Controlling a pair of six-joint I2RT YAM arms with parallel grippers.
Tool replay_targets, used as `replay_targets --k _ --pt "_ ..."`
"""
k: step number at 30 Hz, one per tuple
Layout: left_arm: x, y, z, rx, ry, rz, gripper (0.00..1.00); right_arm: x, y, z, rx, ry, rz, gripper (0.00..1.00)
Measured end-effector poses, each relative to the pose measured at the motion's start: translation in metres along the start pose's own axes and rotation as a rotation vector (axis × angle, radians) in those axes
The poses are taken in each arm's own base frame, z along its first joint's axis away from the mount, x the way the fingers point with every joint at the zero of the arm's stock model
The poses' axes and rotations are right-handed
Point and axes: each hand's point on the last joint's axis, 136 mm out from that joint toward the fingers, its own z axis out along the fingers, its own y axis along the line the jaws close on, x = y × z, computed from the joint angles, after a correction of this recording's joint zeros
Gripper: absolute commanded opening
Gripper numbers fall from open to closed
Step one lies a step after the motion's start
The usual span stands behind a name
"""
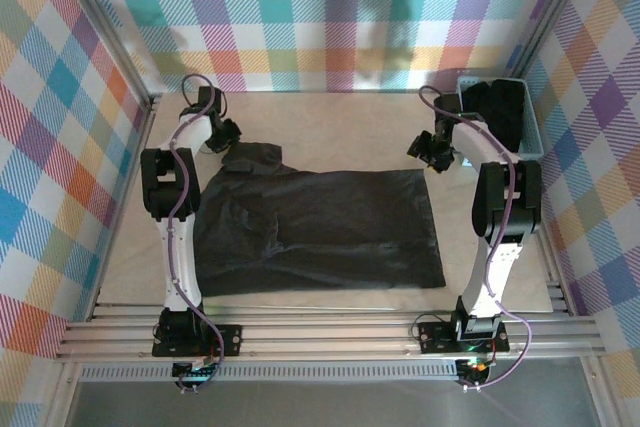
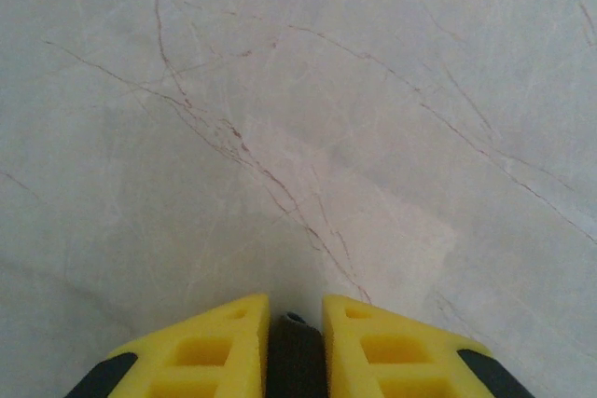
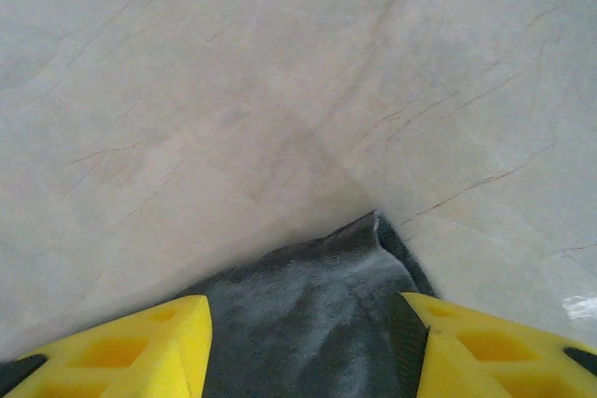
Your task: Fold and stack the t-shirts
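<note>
Well, one dark t-shirt (image 1: 320, 232) lies spread flat across the middle of the pale, veined worktop (image 1: 330, 122), its hem to the right and its collar end to the left. One sleeve (image 1: 252, 157) is rumpled and kicked up at the far left corner.

The left arm (image 1: 170, 207) reaches to the far left of the worktop, and the left jaws are closing on the edge of that crumpled sleeve. In the left wrist view its yellow fingers (image 2: 210, 351) are drawn close together with a bit of the dark cloth between them, and bare marble (image 2: 298, 118) lies ahead.

The right arm (image 1: 505, 207) reaches to the far right, with the right jaws near the shirt's far right corner. In the right wrist view its yellow fingers (image 3: 140, 347) are spread wide, and that corner of the shirt (image 3: 317, 323) sits between them, its hemmed edge showing. I cannot tell whether the fingers touch the cloth.

Against the far right wall stands a light blue basket (image 1: 530, 132) with more dark cloth (image 1: 497, 107) heaped inside.
</note>
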Motion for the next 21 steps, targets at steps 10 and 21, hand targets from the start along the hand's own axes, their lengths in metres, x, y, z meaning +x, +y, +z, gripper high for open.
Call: replay_targets --k 10,21 --pt "0.008 -0.004 -0.007 0.005 0.003 0.022 0.00 -0.002 -0.015 0.023 0.085 0.032 0.022 0.54" --pt "-0.008 -0.019 -0.039 0.046 -0.045 0.017 0.00 -0.015 -0.008 0.030 0.075 0.026 0.024 0.41"
